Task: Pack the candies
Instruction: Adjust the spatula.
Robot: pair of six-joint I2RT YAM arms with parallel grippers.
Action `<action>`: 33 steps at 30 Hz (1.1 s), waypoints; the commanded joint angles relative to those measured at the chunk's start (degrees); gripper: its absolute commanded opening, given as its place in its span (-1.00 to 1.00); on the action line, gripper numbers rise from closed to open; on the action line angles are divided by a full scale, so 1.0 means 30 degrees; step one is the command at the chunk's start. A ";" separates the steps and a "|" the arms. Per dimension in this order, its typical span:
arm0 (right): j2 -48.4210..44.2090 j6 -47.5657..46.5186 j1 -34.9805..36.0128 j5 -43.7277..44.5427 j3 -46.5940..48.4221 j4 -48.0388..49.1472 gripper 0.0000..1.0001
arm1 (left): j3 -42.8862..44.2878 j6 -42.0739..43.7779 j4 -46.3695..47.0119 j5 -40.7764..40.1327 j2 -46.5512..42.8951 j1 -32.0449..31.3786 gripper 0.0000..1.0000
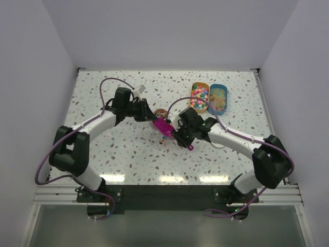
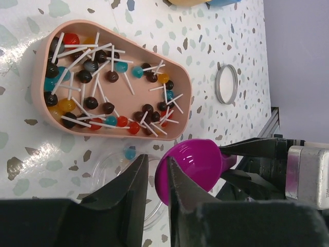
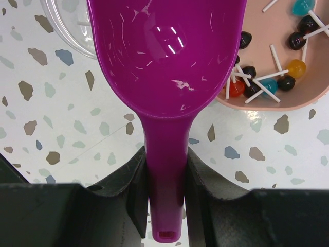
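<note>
Right gripper point(image 3: 165, 172) clamps the handle of the glossy purple plastic scoop point(image 3: 164, 62), its bowl empty beside the pink oval tray point(image 3: 313, 90) of dark stick candies point(image 3: 286, 82). The next move is probably the left gripper closing on the scoop's rim. Left gripper point(image 2: 156, 163) (grip unclear) sits at the rim of the scoop's bowl

Purple scoop point(image 2: 195, 167) crowds the left tool point(image 2: 157, 162); pink tray point(image 2: 37, 87) stands ahead.

The table point(image 1: 128, 154) carries an orange tray point(image 1: 198, 84) and blue tray point(image 1: 220, 87) upper right, a pink tray point(image 2: 36, 87) beside a clear dish point(image 2: 110, 170), and apparently a metal ring point(image 2: 217, 85).
</note>
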 commanded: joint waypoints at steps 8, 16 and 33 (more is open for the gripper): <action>-0.1016 -0.0248 0.0012 -0.1241 0.0016 0.1360 -0.92 | 0.0430 0.0130 0.0686 0.1074 -0.0046 0.0343 -1.00; -0.3711 0.0807 -0.0017 -0.1827 -0.2416 0.5021 -0.19 | -0.2381 -0.3003 0.5255 0.2687 -0.1539 0.1837 -1.00; -0.5998 0.1804 -0.0544 -0.2327 -0.4673 0.8188 -0.08 | -0.5051 -0.7955 1.1081 0.4768 -0.2068 0.2600 -1.00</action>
